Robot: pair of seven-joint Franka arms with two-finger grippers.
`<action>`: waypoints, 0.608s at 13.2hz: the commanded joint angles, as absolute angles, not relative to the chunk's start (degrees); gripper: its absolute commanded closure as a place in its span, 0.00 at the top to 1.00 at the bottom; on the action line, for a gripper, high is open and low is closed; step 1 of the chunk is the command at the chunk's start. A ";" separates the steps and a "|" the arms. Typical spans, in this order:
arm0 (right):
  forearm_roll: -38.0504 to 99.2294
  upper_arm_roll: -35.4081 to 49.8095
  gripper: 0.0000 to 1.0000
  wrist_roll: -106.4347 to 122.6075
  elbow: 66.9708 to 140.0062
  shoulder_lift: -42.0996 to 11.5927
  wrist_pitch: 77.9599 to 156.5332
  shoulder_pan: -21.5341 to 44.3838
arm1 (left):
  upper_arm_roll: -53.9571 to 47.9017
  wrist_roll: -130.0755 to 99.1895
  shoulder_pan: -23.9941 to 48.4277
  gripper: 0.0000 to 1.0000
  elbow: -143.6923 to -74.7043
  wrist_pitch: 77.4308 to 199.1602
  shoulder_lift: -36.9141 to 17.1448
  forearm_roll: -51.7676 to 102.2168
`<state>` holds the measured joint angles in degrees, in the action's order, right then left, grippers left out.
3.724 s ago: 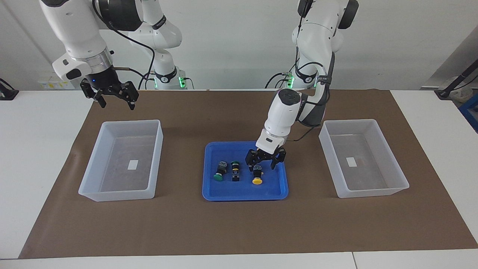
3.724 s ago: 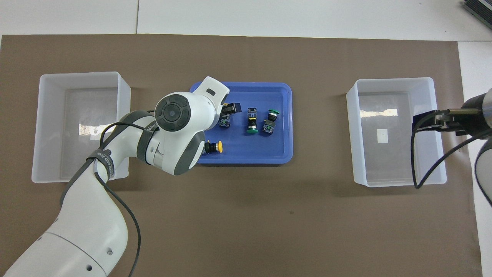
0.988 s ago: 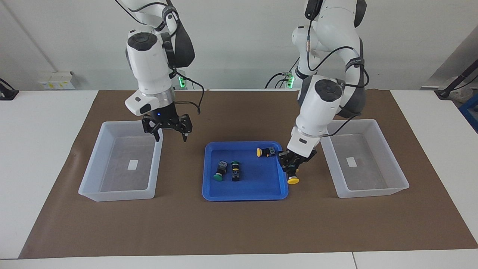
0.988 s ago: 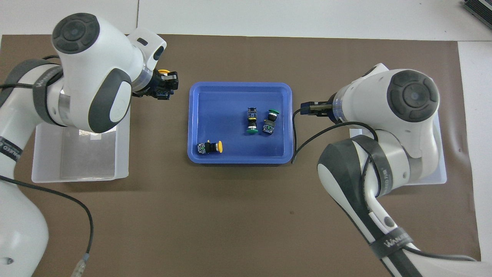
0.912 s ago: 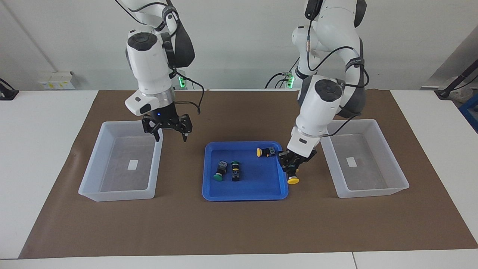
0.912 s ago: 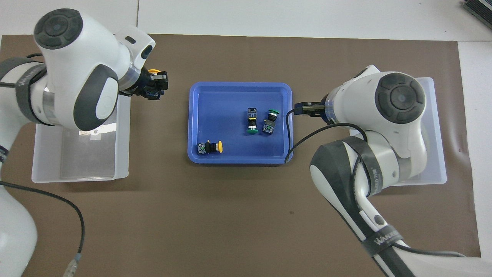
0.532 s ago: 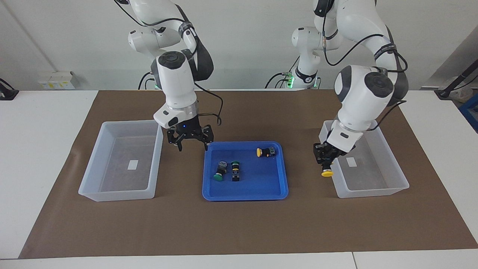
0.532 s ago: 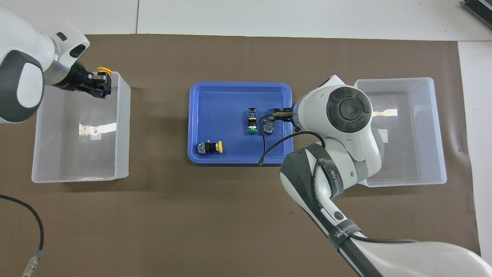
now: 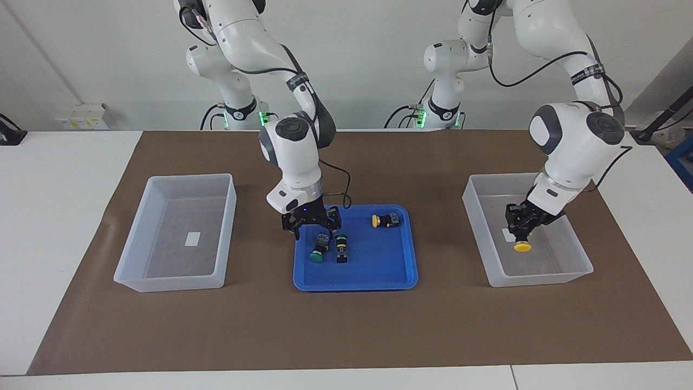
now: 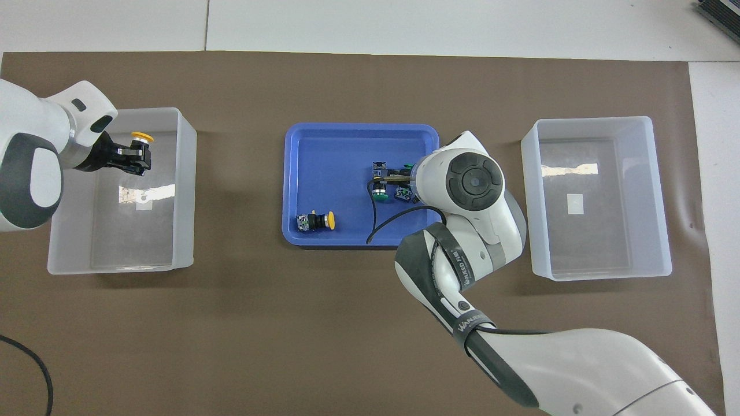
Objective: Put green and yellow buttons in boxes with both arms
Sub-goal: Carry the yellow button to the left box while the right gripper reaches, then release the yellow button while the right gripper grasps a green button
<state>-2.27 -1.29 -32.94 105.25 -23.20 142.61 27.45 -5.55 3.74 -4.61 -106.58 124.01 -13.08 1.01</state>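
Lying nearest the robots in the blue tray [image 9: 354, 281], a yellow button [image 9: 383, 220] shows a black body; farther off lie two green buttons [image 9: 318, 251], the right gripper [image 9: 311, 223] spread above them. The left gripper [image 9: 521, 230] clamps another yellow button [image 9: 522, 246], cap pointing away from the robots, over a clear box [image 9: 568, 275].

A white bench [image 9: 59, 179] is covered by a brown mat [image 9: 346, 325]. On the mat, a blue tray [image 9: 379, 279] is seen at frame centre, flanked by two clear boxes [image 9: 173, 281] [image 9: 541, 279] at mid-left and mid-right.
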 commanded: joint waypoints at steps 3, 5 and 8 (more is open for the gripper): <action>-3.16 -1.23 0.81 -37.08 106.43 -24.96 145.89 28.03 | -5.63 4.13 -5.89 0.00 -117.50 133.83 -9.14 1.32; -3.16 -1.32 0.74 -38.06 109.15 -24.87 149.49 28.48 | -5.63 3.96 -5.98 0.00 -120.57 139.28 -9.67 1.32; -3.16 -1.32 0.67 -38.32 109.78 -24.79 150.21 28.56 | -5.63 3.16 -5.89 0.19 -120.76 140.80 -10.90 1.32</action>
